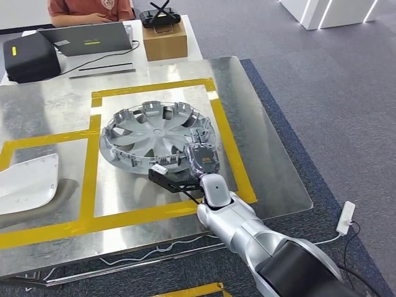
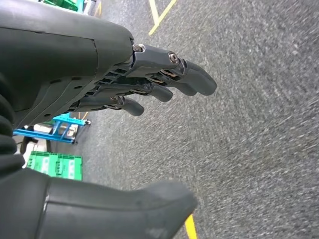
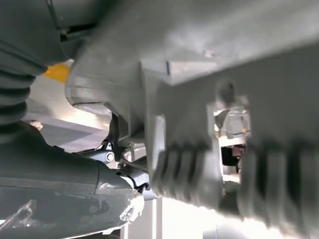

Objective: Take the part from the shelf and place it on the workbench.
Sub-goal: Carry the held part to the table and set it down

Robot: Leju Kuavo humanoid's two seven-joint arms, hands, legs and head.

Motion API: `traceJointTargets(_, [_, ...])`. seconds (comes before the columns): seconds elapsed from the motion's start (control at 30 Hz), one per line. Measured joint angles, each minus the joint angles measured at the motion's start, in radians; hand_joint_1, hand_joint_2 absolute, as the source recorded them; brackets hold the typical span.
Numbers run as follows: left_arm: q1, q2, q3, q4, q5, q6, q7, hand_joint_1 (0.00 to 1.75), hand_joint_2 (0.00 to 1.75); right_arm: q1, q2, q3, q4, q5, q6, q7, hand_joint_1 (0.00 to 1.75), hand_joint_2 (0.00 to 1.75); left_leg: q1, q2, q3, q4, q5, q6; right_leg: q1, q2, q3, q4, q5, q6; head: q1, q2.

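The part is a silver wheel cover [image 1: 149,133] lying inside a yellow-taped square on the metal workbench [image 1: 262,154]. My right hand [image 1: 202,159] grips its near right rim, with the silver forearm reaching in from the lower right. In the right wrist view the cover's ribbed rim [image 3: 226,74] is close and blurred, with my thumb [image 3: 75,199] under it. My left hand [image 2: 112,89] hangs over grey carpet with its fingers apart and nothing in it.
A white curved part [image 1: 28,182] lies at the bench's left edge. Behind the bench, a person [image 1: 88,9] sits at a table with a laptop [image 1: 88,38], a black case [image 1: 30,57] and a cardboard box [image 1: 164,40]. A white power strip [image 1: 346,216] lies on the floor at right.
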Motion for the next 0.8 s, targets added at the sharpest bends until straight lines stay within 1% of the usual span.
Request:
traceJointTargets(0.13, [0.002, 0.001, 0.004, 0.000, 0.004, -0.015, 0.001, 0.00, 0.00, 0.003, 0.000, -0.002, -0.010, -0.039, -0.003, -0.033, 0.00, 0.00, 0.000, 0.000, -0.001, 0.000, 0.000, 0.000, 0.000, 0.000, -0.001, 0.000, 0.000, 0.000, 0.000, 0.000])
traceJointTargets(0.23, [0.004, 0.001, 0.008, 0.000, 0.007, -0.032, 0.000, 0.00, 0.00, 0.006, 0.002, 0.012, -0.029, -0.059, -0.027, -0.042, 0.00, 0.00, 0.000, 0.000, -0.001, 0.000, 0.000, 0.000, 0.000, 0.000, -0.001, 0.000, 0.000, 0.000, 0.000, 0.000])
traceJointTargets(0.43, [0.006, 0.002, 0.024, 0.000, 0.011, -0.058, -0.003, 0.00, 0.00, 0.007, 0.002, 0.091, -0.074, -0.097, -0.092, -0.042, 0.00, 0.00, 0.000, 0.000, -0.002, 0.000, 0.000, 0.000, 0.000, 0.000, -0.002, 0.000, 0.000, 0.000, 0.000, 0.000])
traceJointTargets(0.57, [0.007, 0.003, 0.033, 0.000, 0.018, -0.067, -0.004, 0.00, 0.00, 0.006, 0.003, 0.143, -0.101, -0.116, -0.093, -0.042, 0.00, 0.00, 0.000, 0.000, -0.002, 0.000, 0.000, 0.000, 0.000, 0.000, -0.002, 0.000, 0.000, 0.000, 0.000, 0.000])
traceJointTargets(0.8, [0.007, 0.004, 0.050, 0.000, 0.021, -0.083, -0.004, 0.00, 0.00, 0.002, 0.005, 0.229, -0.152, -0.133, -0.061, -0.021, 0.00, 0.00, 0.000, 0.000, -0.002, 0.000, 0.000, 0.000, 0.000, 0.000, -0.002, 0.000, 0.000, 0.000, 0.000, 0.000])
